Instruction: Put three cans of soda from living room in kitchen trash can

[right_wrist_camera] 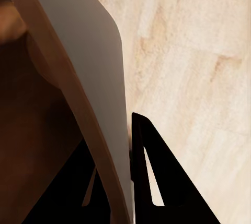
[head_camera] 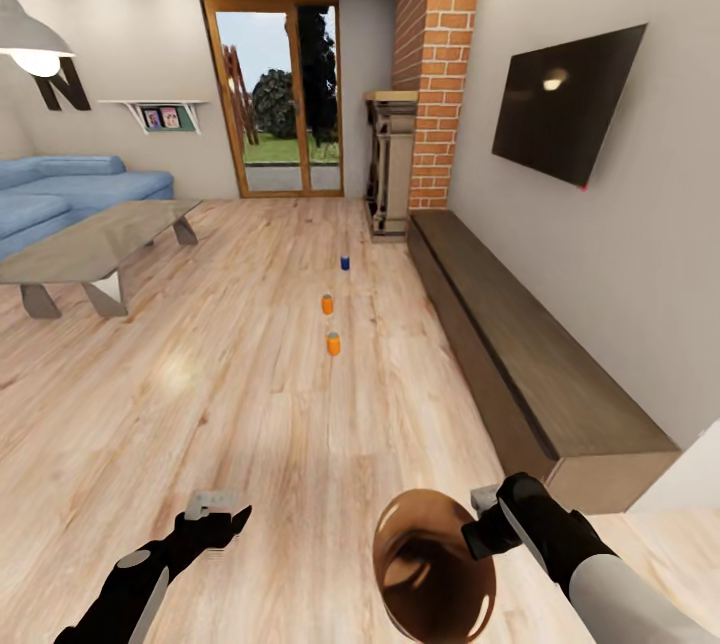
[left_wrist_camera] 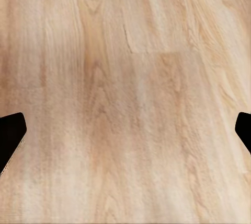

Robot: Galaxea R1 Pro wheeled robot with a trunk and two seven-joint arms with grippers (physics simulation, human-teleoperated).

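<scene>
The right gripper (head_camera: 478, 522) is clamped on the rim of the small round tapered bin with a grey outer wall and glossy brown inner wall (head_camera: 432, 564). In the right wrist view one dark finger (right_wrist_camera: 157, 177) lies against the grey outside of the bin wall (right_wrist_camera: 89, 72) and the other sits inside, so the wall is pinched between them. The bin is carried low at the robot's right front, above the warm wood-plank floor (head_camera: 230, 394). It is tipped: its long axis, from base to mouth, leans back towards the head camera, so the mouth faces up and towards the robot and the inside is open to view.

The left gripper (head_camera: 222, 512) hangs over bare planks with its fingers (left_wrist_camera: 11, 135) spread wide apart and nothing between them.

Further out, three small cylinders stand upright on the floor in a loose line running away from the robot: the nearest orange can (head_camera: 333, 343), a second orange can (head_camera: 327, 304) beyond it, and the dark blue can (head_camera: 345, 263) farthest, near the ornate dark fireplace (head_camera: 388, 169) at the foot of the red brick chimney (head_camera: 440, 64).

As for progress, none of the cans is in the bin yet (its inside looks empty). All three pickups remain, and this is the living room, so I judge the bin must still reach the kitchen.
</scene>
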